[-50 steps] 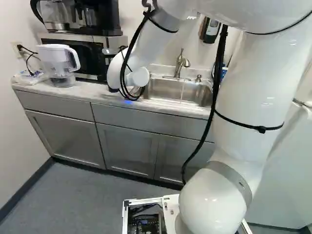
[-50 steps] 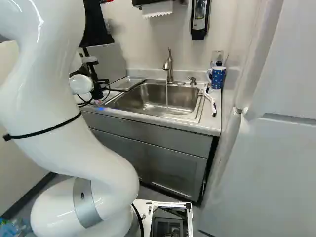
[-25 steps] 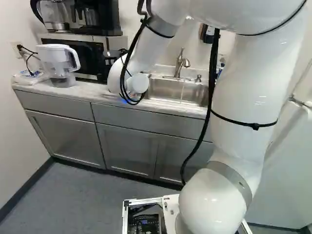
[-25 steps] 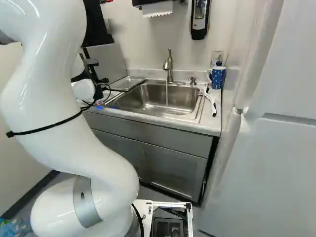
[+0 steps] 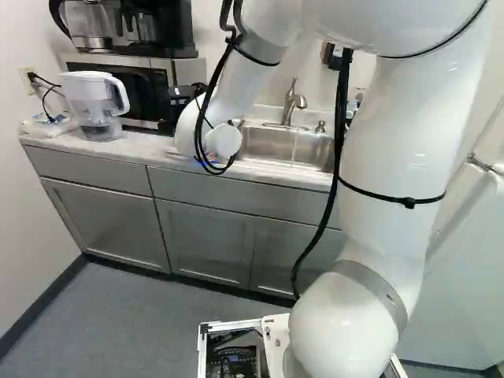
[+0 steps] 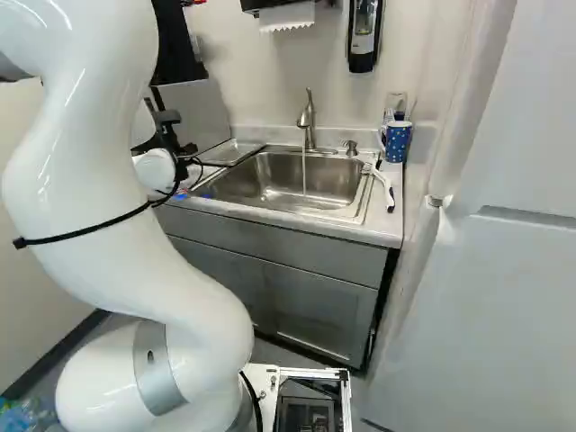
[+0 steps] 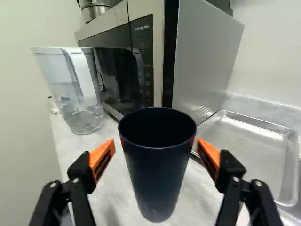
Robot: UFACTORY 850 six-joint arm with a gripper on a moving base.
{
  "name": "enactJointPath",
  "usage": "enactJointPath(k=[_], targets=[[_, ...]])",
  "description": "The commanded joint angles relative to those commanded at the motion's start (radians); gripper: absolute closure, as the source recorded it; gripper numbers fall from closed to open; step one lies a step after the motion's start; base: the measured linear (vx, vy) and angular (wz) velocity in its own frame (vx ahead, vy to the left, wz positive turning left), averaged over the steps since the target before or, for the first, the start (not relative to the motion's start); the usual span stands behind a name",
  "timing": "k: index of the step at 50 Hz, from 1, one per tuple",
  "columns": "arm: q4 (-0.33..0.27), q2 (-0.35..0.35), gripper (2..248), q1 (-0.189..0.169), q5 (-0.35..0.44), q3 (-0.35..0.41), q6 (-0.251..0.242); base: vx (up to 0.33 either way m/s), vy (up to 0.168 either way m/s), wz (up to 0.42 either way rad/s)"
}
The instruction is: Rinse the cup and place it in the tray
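- My gripper (image 7: 155,142) stood open, its pads flanking the dark tapered cup (image 7: 155,174), upright on the marbled counter (image 7: 104,188).
- The shallow metal tray (image 7: 247,146) lay beyond, beside the microwave (image 7: 204,56).
- I judged this the grasp before rinsing; I needed to close evenly, then lift toward the running faucet (image 6: 307,121).

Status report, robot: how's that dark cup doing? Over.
End effector open, dark cup between its fingers. Cup upright on counter, beside metal tray, not in it. Microwave close beyond.
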Motion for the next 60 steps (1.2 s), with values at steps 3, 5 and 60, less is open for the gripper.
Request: enactJointPath(k=[3, 5, 60], targets=[[0.000, 0.000, 25, 0.000, 0.000, 0.000, 0.000, 0.000, 0.000, 0.000], [0.000, 0.000, 25, 0.000, 0.000, 0.000, 0.000, 0.000, 0.000, 0.000], [0.000, 0.154, 124, -0.104, 0.000, 0.064, 0.000, 0.000, 0.000, 0.000]])
